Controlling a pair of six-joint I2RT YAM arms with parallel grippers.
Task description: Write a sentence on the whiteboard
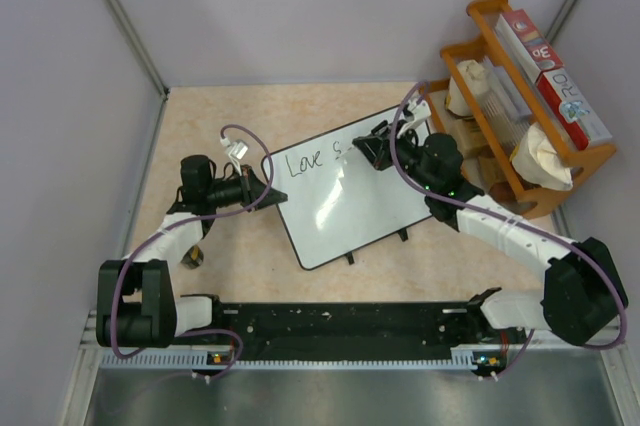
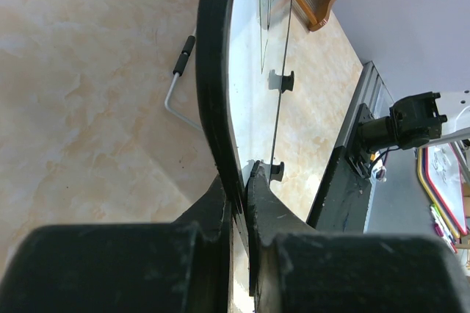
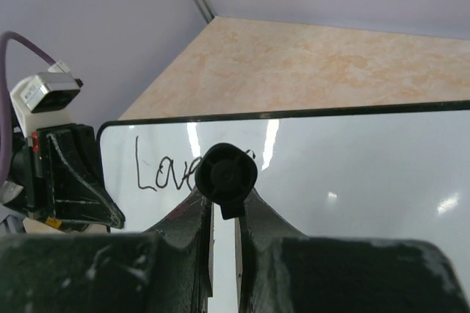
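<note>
Right pincer (image 3: 224,206) closed tight on a black marker (image 3: 228,175), butt end toward its wrist camera, tip hidden behind it over the whiteboard (image 3: 352,181). Left pincer (image 2: 241,184) clamped shut on the board's black-framed left edge. Whiteboard stands propped up at a slant, skewed, in the middle of the table (image 1: 215,111), feet toward me, far corner near the wooden rack (image 1: 520,146). "Love" (image 3: 163,170) is written, 1 further stroke beside it. My read: sentence barely started. For the next letters I'd use light, even tip pressure, track right along the same baseline, and trust the left clamp so the board can't skate.
</note>
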